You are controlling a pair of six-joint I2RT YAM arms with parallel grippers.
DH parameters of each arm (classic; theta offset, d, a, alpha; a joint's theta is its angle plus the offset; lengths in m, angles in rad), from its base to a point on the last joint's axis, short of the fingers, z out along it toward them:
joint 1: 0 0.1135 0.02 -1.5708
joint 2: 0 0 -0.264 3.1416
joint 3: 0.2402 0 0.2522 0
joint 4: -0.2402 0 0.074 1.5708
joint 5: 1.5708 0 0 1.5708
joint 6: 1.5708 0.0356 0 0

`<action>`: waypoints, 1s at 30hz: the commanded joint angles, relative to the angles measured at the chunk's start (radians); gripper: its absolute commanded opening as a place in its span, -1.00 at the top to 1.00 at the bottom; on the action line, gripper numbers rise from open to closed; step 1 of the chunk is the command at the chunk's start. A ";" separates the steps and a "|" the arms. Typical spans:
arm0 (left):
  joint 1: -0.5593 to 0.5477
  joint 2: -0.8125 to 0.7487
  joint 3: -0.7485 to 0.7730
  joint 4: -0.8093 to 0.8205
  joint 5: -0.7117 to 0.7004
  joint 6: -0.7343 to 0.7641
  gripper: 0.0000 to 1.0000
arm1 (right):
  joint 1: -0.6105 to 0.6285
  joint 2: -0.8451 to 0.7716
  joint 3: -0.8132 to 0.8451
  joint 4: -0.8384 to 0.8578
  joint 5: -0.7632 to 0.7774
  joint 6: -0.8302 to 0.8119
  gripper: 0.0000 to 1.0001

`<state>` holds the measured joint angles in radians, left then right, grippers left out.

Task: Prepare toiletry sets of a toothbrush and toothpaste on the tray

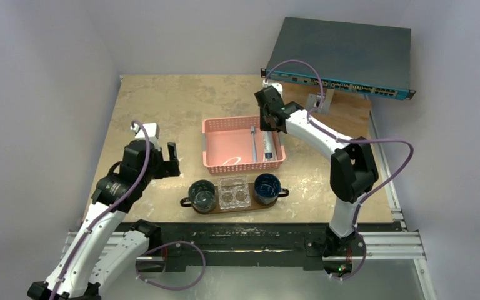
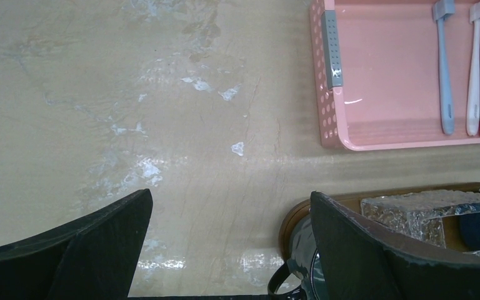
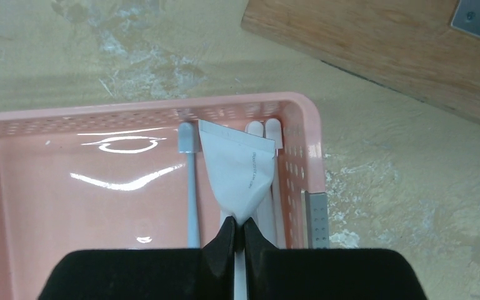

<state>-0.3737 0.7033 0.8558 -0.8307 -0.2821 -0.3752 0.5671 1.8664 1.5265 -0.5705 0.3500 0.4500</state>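
Several toothbrushes lie in the pink basket (image 1: 225,149), with the blue-grey toothbrush (image 1: 252,144) just beside the toothpaste (image 3: 240,175). The right gripper (image 3: 238,234) is above the basket, jaws clamped on the toothpaste. The left gripper (image 2: 230,195) hovers over the table with jaws wide apart, near the tray (image 2: 290,219) holding two cups (image 1: 202,194).

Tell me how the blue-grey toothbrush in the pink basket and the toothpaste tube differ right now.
The toothbrush is a slim blue-grey stick; the toothpaste is a flat, wider grey-white tube. The toothbrush lies loose on the basket floor, while the toothpaste is pinched around its middle between the shut fingers of the right gripper. Only the toothbrush is inside the pink basket; neither is on the tray.
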 commanded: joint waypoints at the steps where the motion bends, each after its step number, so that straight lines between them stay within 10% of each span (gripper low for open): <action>1: -0.002 0.006 0.017 0.051 0.080 -0.010 -0.93 | -0.001 -0.096 -0.033 0.077 0.025 -0.038 1.00; 30: -0.002 0.102 0.154 0.263 0.658 -0.068 -0.94 | 0.084 -0.586 -0.209 0.439 -0.366 0.089 1.00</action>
<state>-0.3737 0.8108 0.9802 -0.6838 0.2462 -0.4110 0.6231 1.3186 1.2968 -0.2382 0.1059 0.4561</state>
